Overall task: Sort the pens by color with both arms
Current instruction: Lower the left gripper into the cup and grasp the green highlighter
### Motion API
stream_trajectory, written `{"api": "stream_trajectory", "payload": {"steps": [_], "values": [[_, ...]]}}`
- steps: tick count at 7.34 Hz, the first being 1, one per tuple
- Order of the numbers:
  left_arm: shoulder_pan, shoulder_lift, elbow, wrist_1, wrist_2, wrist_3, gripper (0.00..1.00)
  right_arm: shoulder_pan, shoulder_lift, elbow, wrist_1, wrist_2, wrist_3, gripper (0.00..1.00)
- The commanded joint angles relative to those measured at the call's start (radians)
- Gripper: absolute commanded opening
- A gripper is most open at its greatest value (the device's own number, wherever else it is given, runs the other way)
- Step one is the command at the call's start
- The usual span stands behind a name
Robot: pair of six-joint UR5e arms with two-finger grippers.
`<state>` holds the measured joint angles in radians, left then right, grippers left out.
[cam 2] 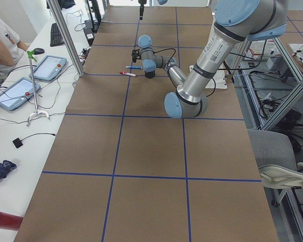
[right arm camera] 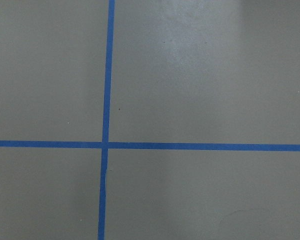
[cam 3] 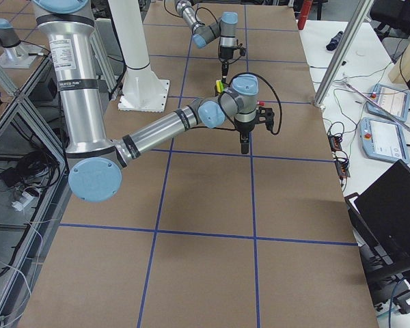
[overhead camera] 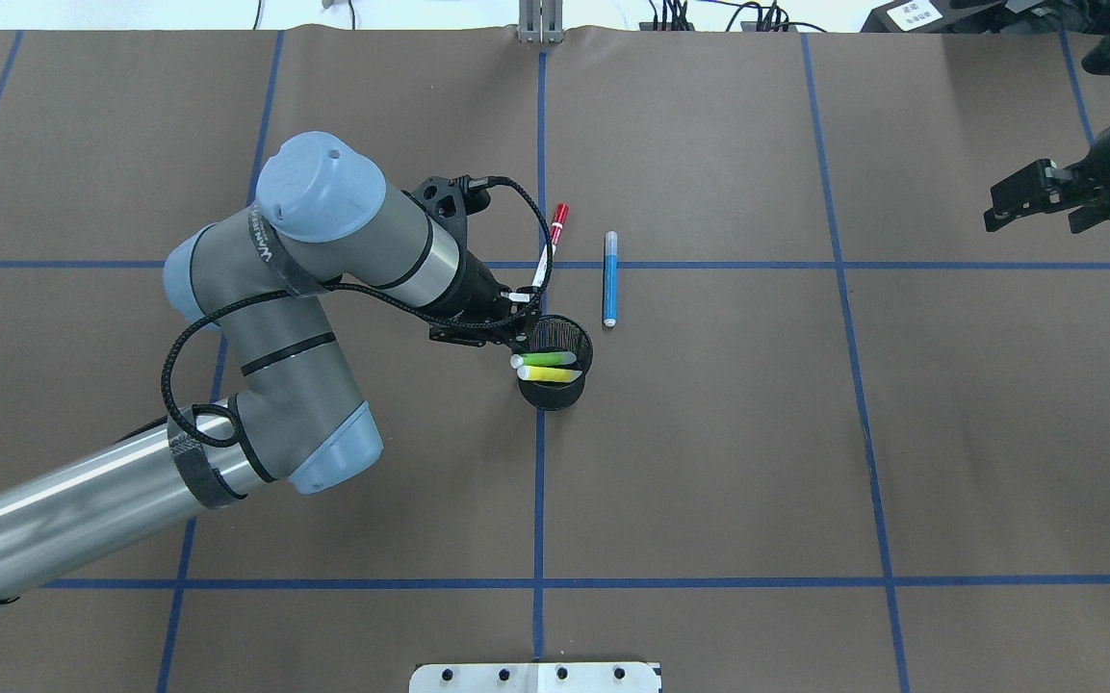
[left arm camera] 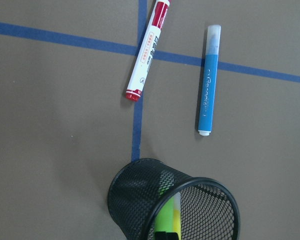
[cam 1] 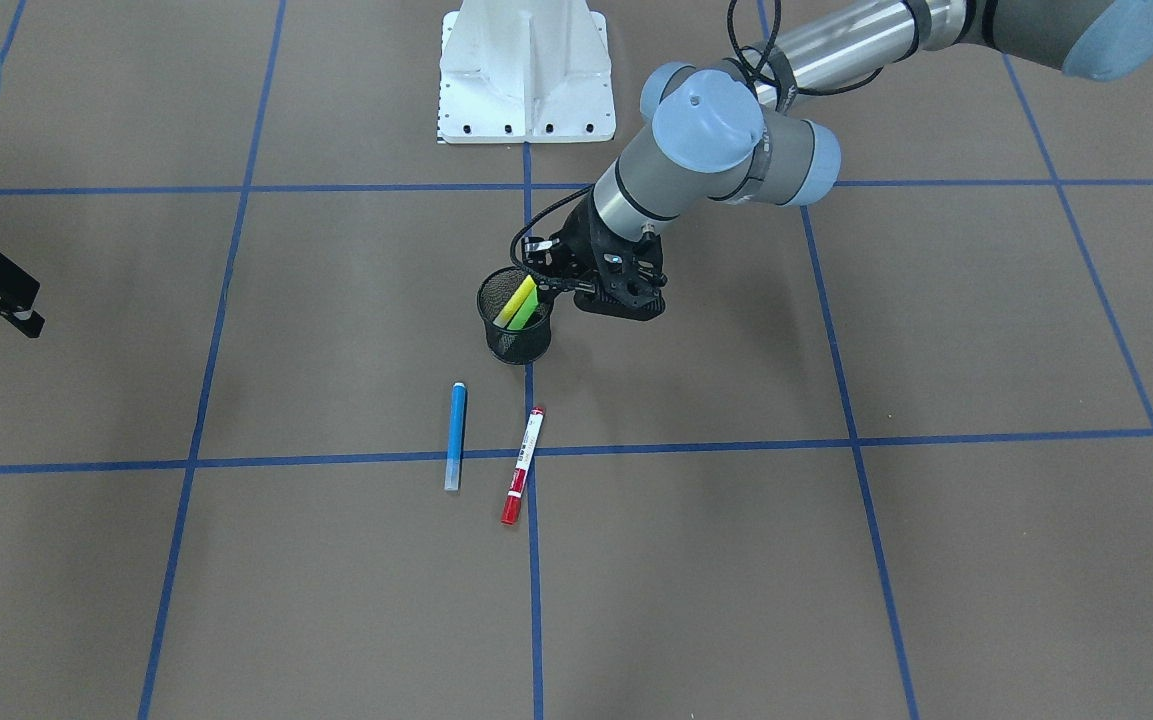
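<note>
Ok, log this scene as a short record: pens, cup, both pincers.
In cup: green pen and yellow pen, leaning in the black mesh cup
On table: blue pen and red-capped pen, side by side, not touching, on the cup's far side from the robot
Left pincer: beside the cup; shut
Right pincer: open, empty, far off to the side

Blue pen, red-capped white pen, green pen and yellow pen; black mesh cup; brown table gridded blue.
</note>
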<state>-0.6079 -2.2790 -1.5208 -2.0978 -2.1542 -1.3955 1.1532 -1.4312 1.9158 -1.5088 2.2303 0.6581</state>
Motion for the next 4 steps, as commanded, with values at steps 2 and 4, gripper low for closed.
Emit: {"api": "stream_trajectory", "payload": {"steps": [2, 4], "values": [[-0.001, 0.000, -0.007, -0.002, -0.003, -0.010, 0.41, 0.003, 0.000, 0.000, -0.001, 0.000, 0.000, 0.99], [-0.001, 0.000, -0.007, -0.002, -0.001, -0.049, 0.62, 0.003, 0.000, 0.000, -0.001, 0.000, 0.000, 0.99]]}}
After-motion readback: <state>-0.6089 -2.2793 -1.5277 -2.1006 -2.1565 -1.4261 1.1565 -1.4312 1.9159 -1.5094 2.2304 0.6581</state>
